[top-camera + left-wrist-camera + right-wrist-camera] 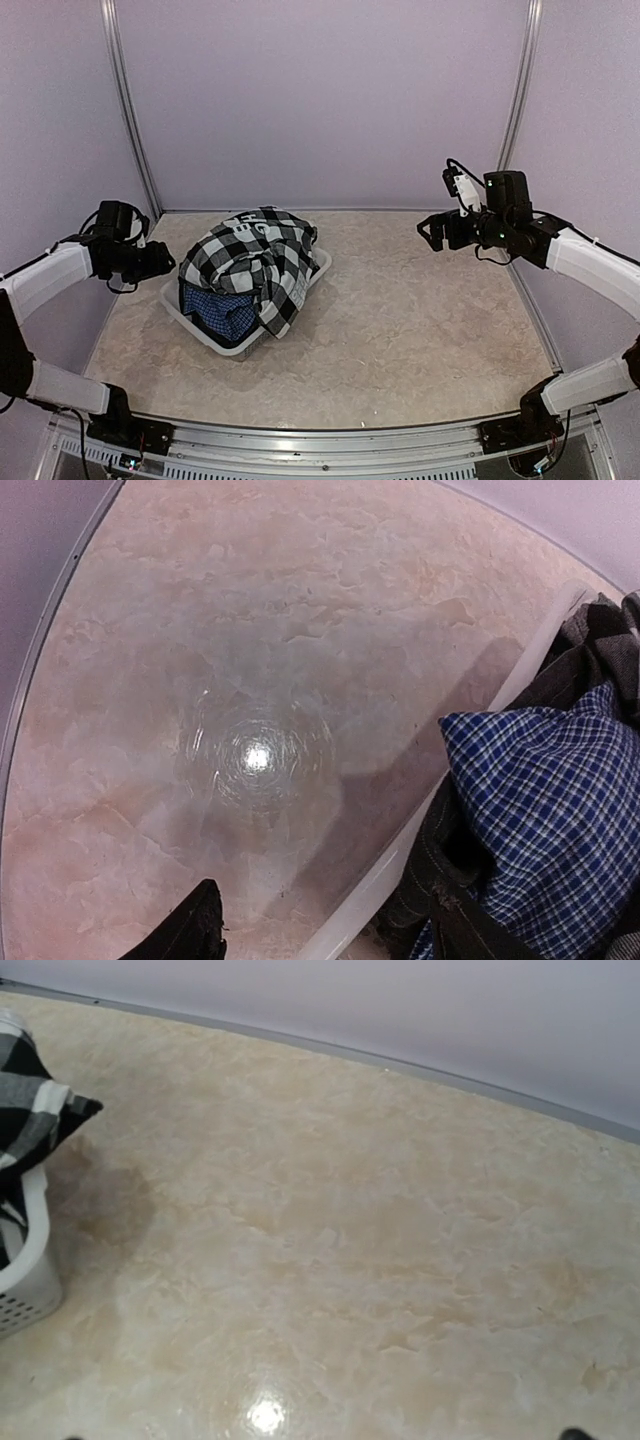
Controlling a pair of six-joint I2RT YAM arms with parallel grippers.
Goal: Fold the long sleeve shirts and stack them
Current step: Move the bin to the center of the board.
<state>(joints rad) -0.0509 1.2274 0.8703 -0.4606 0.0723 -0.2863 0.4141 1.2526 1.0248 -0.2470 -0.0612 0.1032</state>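
1. A white mesh basket (215, 340) is shown on a pale marbled desk (420, 330), with 2 long sleeve shirts heaped in it.
2. The black-and-white checked shirt (255, 255) is bunched on top of the basket and draped over its near rim. The blue fine-checked shirt (225, 308) is tucked beneath it, at the basket's near-left corner.
3. The left pincer (160, 262) is held just left of the basket, above the desk. Nothing is gripped by it. How far its jaws are parted cannot be told, since only 1 fingertip is clearly shown in the wrist view.
4. The right pincer (432, 232) is held well to the right of the basket, spread wide and empty.
5. The task is judged to be at its very start. Neither shirt is folded or stacked, so both are left to be lifted out, flattened, folded and piled.
6. White block letters are printed on black on the top shirt, but they cannot be read with confidence. No other label is seen.
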